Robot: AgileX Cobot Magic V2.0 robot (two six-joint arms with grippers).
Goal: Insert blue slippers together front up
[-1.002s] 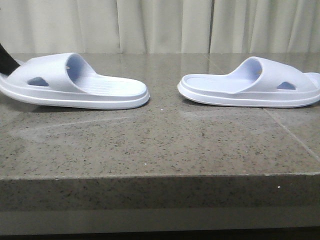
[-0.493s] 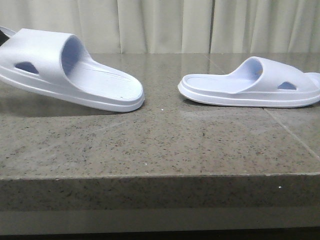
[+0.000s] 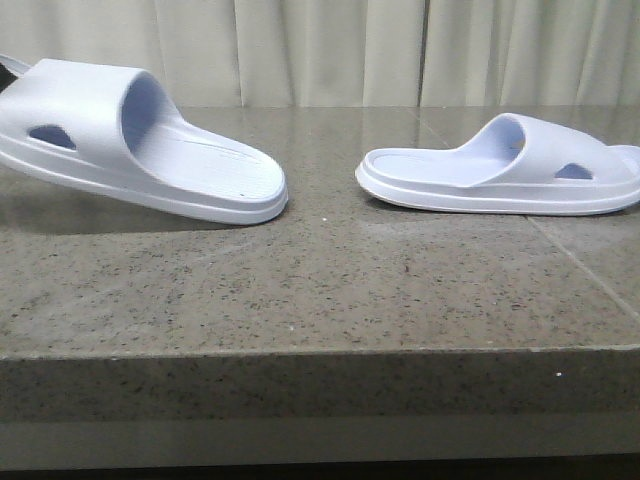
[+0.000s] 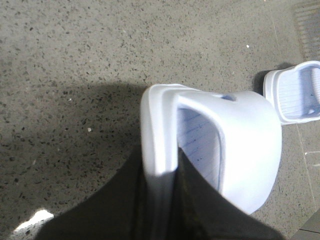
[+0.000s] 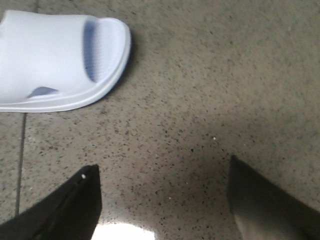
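Two pale blue slippers are on the speckled stone table. The left slipper (image 3: 130,140) is tilted: its strap end is raised at the far left and its heel end rests near the table's middle. My left gripper (image 4: 172,172) is shut on this slipper's (image 4: 210,145) sole, one finger under it and one on the ribbed footbed. Only a dark bit of the gripper shows in the front view. The right slipper (image 3: 500,170) lies flat, heel toward the middle. My right gripper (image 5: 162,175) is open and empty over bare table, apart from that slipper (image 5: 55,60).
The table's front edge (image 3: 320,350) runs across the front view, with a pale curtain (image 3: 330,50) behind the table. A tile seam (image 3: 585,270) crosses the table at the right. The right slipper's heel end also shows in the left wrist view (image 4: 295,92).
The left slipper's strap end has been lifted off the table and the slipper now tilts, heel end down. Since half a second ago it has hardly moved. The right slipper has stayed put.
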